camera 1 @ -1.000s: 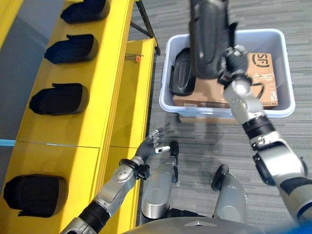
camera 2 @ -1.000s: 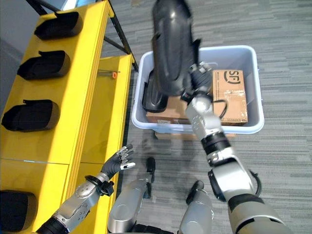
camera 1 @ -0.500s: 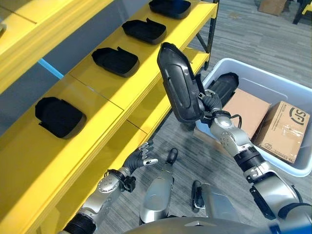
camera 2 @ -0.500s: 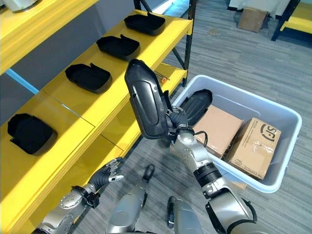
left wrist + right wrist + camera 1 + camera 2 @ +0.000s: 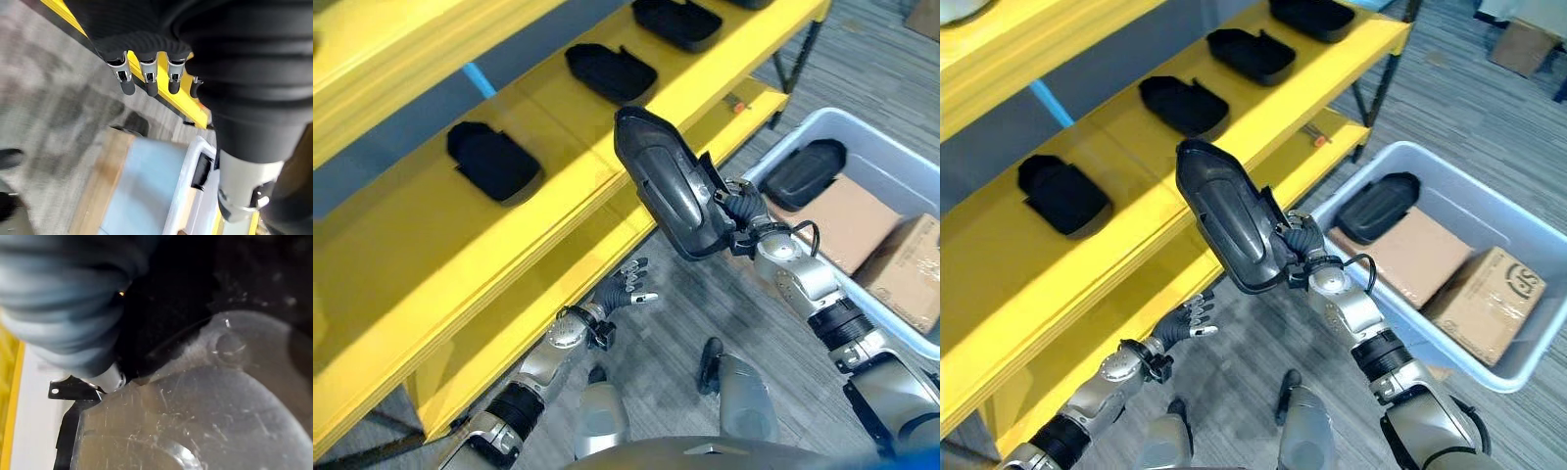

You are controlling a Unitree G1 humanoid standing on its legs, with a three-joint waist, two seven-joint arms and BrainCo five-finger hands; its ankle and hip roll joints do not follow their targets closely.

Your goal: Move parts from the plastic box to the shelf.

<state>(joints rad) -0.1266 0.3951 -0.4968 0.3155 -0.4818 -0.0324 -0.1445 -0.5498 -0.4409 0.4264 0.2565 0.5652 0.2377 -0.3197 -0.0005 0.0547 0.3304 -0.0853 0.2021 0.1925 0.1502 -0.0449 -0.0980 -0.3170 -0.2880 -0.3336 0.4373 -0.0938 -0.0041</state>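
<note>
My right hand (image 5: 741, 211) is shut on a long black moulded part (image 5: 671, 186), held upright and tilted beside the front edge of the yellow shelf (image 5: 558, 122). Up close in the right wrist view, the part's scratched dark surface (image 5: 195, 406) shows. Another black part (image 5: 803, 173) lies in the pale plastic box (image 5: 876, 137) on the floor to the right. My left hand (image 5: 622, 291) hangs low by the shelf's lower board, its fingers (image 5: 146, 81) straight and holding nothing.
Several black parts (image 5: 1062, 194) (image 5: 1183, 105) (image 5: 1251, 55) sit in a row on the shelf's middle board, with bare yellow board between them. Two cardboard cartons (image 5: 1415, 255) (image 5: 1494, 304) lie in the box. A small orange item (image 5: 734, 101) rests on the lower board.
The camera has swung towards the shelf. My right hand has carried the black part away from over the box to the shelf's front edge. My left hand has stayed open and low.
</note>
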